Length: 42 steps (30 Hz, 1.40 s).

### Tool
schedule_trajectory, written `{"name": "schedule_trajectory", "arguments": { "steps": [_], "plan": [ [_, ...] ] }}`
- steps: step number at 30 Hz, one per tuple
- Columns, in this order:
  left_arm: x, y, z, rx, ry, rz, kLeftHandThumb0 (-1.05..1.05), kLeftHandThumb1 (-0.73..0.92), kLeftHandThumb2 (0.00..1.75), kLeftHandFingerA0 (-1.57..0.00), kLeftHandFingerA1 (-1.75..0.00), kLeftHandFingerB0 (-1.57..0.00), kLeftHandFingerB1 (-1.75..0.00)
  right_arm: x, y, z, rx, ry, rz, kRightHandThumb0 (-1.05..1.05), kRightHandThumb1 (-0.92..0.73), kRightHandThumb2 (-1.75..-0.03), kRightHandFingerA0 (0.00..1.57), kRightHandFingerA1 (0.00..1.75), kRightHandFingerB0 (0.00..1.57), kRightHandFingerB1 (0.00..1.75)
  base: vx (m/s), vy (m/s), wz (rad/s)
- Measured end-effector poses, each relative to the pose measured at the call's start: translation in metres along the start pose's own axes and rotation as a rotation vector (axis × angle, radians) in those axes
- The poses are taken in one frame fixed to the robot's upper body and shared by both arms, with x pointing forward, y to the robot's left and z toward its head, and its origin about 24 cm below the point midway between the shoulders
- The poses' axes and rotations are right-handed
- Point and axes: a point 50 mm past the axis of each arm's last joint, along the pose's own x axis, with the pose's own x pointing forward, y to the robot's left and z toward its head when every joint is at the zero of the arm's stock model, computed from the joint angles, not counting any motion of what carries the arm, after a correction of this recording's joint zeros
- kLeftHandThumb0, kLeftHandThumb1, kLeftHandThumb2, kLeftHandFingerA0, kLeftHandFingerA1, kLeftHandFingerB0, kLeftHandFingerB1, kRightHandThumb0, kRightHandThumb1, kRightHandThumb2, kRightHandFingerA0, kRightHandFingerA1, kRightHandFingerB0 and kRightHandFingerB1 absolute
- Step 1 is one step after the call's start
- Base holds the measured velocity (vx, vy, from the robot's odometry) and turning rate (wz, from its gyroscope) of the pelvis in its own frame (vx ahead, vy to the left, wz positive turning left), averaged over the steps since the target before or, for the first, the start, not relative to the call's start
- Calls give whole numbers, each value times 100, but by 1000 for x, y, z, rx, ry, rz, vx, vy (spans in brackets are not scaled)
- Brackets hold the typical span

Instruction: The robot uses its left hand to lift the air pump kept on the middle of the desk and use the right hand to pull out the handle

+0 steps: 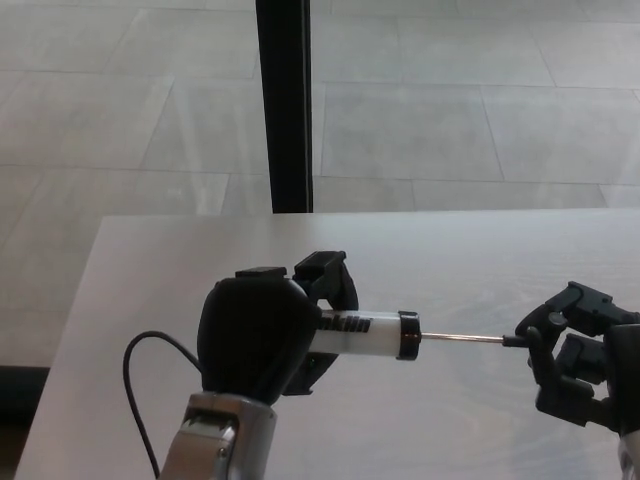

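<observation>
In the head view, the pump (360, 334) is held level above the counter (460, 250) by the left robot hand (255, 335), clenched around its barrel. Its thin rod (460, 338) is drawn out rightward, the far end pinched by the right robot hand (580, 355).

White air pump (362, 334) lies horizontal (thin rod (462, 339) extended).

you could not see the near end of the air pump (365, 334); the left hand (255, 335) covered it. the black lettering on its white barrel was too blurred to read. the handle was hidden inside the right hand (580, 355), which the right edge cut off. the cable (140, 400) ran out past the bottom edge.
</observation>
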Motion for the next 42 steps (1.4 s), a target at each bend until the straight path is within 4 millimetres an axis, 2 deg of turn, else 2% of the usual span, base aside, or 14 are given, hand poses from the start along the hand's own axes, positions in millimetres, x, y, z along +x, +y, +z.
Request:
{"name": "schedule_trajectory", "arguments": {
  "steps": [1, 3, 15, 16, 17, 18, 19, 27, 29, 31, 32, 34, 36, 42],
  "plan": [
    [-2, 0, -2, 0, 7, -3, -9, 53, 92, -98, -172, -80, -139, 0, 0, 0, -1, 1, -2, -21, -47, -117, 122, 143, 105, 131, 0, 0, 0],
    [-4, -1, -4, 1, 15, -8, -16, 55, 90, -82, -175, -79, -145, 0, -1, -1, -1, 3, -6, -15, -47, -116, 94, 175, 81, 158, 0, 0, 0],
    [-20, 0, -22, 24, 48, -29, -18, 58, 86, -80, -175, -71, -150, 0, -3, -4, 0, 14, -11, -14, -47, -118, 94, 175, 82, 158, 0, 0, 0],
    [-21, 0, -23, 23, 52, -32, -18, 58, 86, -81, -175, -71, -150, 0, -3, -5, 0, 15, -11, -20, -46, -117, 123, 144, 106, 132, 0, 0, 0],
    [-22, 0, -23, 21, 55, -33, -18, 60, 85, -80, -175, -69, -152, 0, -3, -5, 0, 15, -11, -12, -46, -122, 94, 175, 82, 159, 0, 0, 0],
    [-22, 0, -24, 19, 57, -34, -18, 60, 85, -80, -175, -68, -154, 0, -3, -5, 1, 15, -11, -18, -46, -117, 122, 144, 106, 132, 0, 0, 0],
    [-23, 0, -24, 15, 59, -35, -18, 59, 84, -81, -175, -69, -154, 0, -3, -5, 1, 16, -11, -12, -46, -122, 94, 175, 81, 159, 0, 0, 0],
    [-27, -1, -25, 8, 62, -43, -20, 59, 85, -80, -175, -69, -153, 0, -2, -5, 3, 11, -7, -10, -51, -113, 90, 175, 83, 149, 0, 0, 0],
    [-27, -1, -25, 7, 61, -43, -22, 63, 80, -78, -175, -70, -147, 0, -2, -5, 7, 9, -6, -24, -72, -73, 89, 154, 76, 81, 0, 0, 0],
    [-28, -1, -26, 7, 63, -43, -20, 59, 84, -80, -175, -68, -156, -1, -3, -5, 20, 11, -3, -50, -66, -61, 72, 90, 24, 33, 0, 0, 0],
    [-28, -1, -26, 7, 65, -43, -20, 59, 84, -80, -175, -68, -156, -1, -3, -6, 26, 13, 1, -50, -66, -61, 72, 90, 24, 33, 0, 0, 0],
    [-29, -2, -26, 6, 68, -45, -21, 61, 82, -79, -175, -66, -155, -2, -3, -7, 31, 15, 19, -75, -50, -86, 5, 45, 0, 13, 0, 0, 0],
    [-29, -2, -26, 3, 69, -47, -21, 61, 85, -79, -175, -70, -149, -3, -4, -7, 21, 10, 54, -98, -57, -88, 0, 2, 0, 0, 0, 0, 0],
    [-30, -7, -26, 14, 64, -70, -20, 63, 84, -80, -175, -65, -157, -4, -4, -4, 2, -6, 141, -92, -64, -74, 0, 0, 0, 0, 0, 0, 0]
  ]
}}
